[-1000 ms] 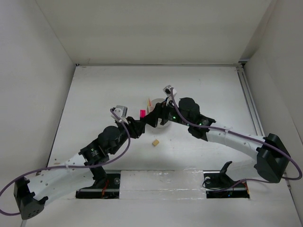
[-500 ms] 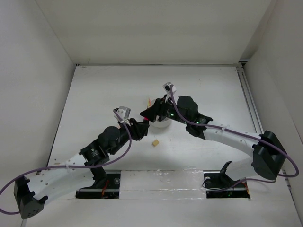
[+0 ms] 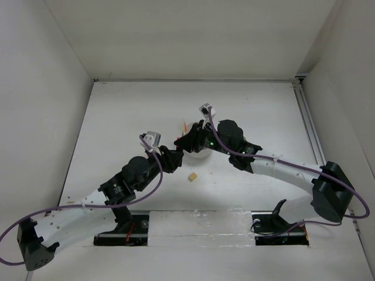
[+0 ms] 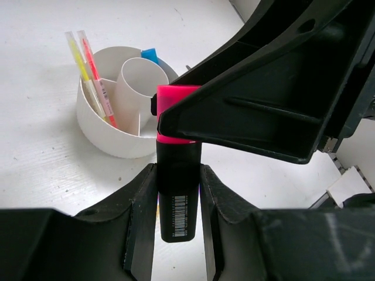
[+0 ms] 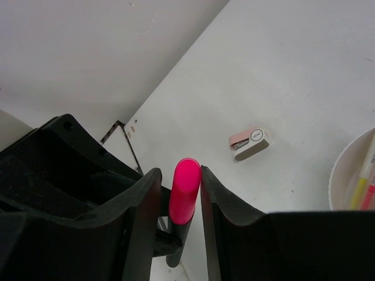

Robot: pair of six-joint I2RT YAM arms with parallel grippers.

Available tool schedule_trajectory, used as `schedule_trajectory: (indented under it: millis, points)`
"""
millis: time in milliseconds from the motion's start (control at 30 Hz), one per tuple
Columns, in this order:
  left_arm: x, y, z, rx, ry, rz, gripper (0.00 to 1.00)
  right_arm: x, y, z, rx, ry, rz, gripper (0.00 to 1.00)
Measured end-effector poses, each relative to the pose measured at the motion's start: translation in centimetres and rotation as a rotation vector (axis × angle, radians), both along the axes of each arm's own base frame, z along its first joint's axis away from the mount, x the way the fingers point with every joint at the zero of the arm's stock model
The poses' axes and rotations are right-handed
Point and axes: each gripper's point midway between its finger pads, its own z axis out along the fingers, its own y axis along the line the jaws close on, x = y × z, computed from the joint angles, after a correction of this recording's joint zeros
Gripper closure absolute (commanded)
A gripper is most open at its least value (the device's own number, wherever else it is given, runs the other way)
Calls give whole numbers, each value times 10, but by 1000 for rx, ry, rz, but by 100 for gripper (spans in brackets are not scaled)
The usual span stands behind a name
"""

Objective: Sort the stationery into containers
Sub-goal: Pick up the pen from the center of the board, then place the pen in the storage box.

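My left gripper (image 4: 177, 171) (image 3: 174, 154) is shut on the black body of the pink-capped marker (image 4: 179, 205) and holds it upright above the table. My right gripper (image 5: 179, 173) (image 3: 183, 143) is open and straddles the pink cap (image 5: 185, 193); one finger touches the cap and a gap shows at the other. The round white organizer (image 4: 111, 132) stands just behind, with a yellow pen (image 4: 76, 55), a pink pen (image 4: 94, 65) and a blue-capped marker (image 4: 150, 55) in its compartments. In the top view the organizer (image 3: 200, 155) is mostly hidden by my right gripper. The tan cube eraser (image 3: 191, 176) lies on the table near both grippers.
A small pink and white piece (image 5: 249, 143) lies on the table left of the organizer's rim (image 5: 343, 175). White walls close the table (image 3: 117, 117) on the left, back and right. Both arms cross near the middle.
My right gripper has closed partway around the marker's pink cap. My left gripper has held the marker nearly still.
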Motion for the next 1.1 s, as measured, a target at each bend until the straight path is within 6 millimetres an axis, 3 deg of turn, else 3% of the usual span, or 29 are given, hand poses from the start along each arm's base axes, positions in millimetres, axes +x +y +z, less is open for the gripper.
schedule_trajectory:
  millis: [33,100,167,333,367,400,500,533,633,800,1000,1100]
  points:
    - [0,0,-1,3,1,2,100,0,0,-1,-3,2,0,64]
    - [1,0,-1,5,0,6,100,0,-1,-3,-15,-1,1,84]
    - [1,0,-2,9,0,7,100,-1,0,-3,-18,1,5,97]
    - [3,2,-3,17,-1,20,100,1,3,-4,-31,-5,14,100]
    - [3,3,-3,19,-2,22,96,1,4,-4,-33,-8,15,100]
    - [3,3,-3,20,-2,22,75,1,4,-4,-34,-12,17,100]
    - [4,4,-3,26,-9,24,41,1,5,-3,-40,-23,21,100]
    - [4,4,-2,25,-12,23,23,1,4,-4,-44,-28,23,100]
    - [2,5,3,13,-24,20,8,7,3,-2,-54,-54,17,100]
    - [-4,4,13,-22,-38,-8,0,42,-16,5,-65,-130,-27,100]
    - [-10,2,3,-16,9,-31,0,101,-58,2,-76,-228,-73,100]
    - [-13,2,0,-15,28,-40,0,114,-78,4,-80,-289,-57,100]
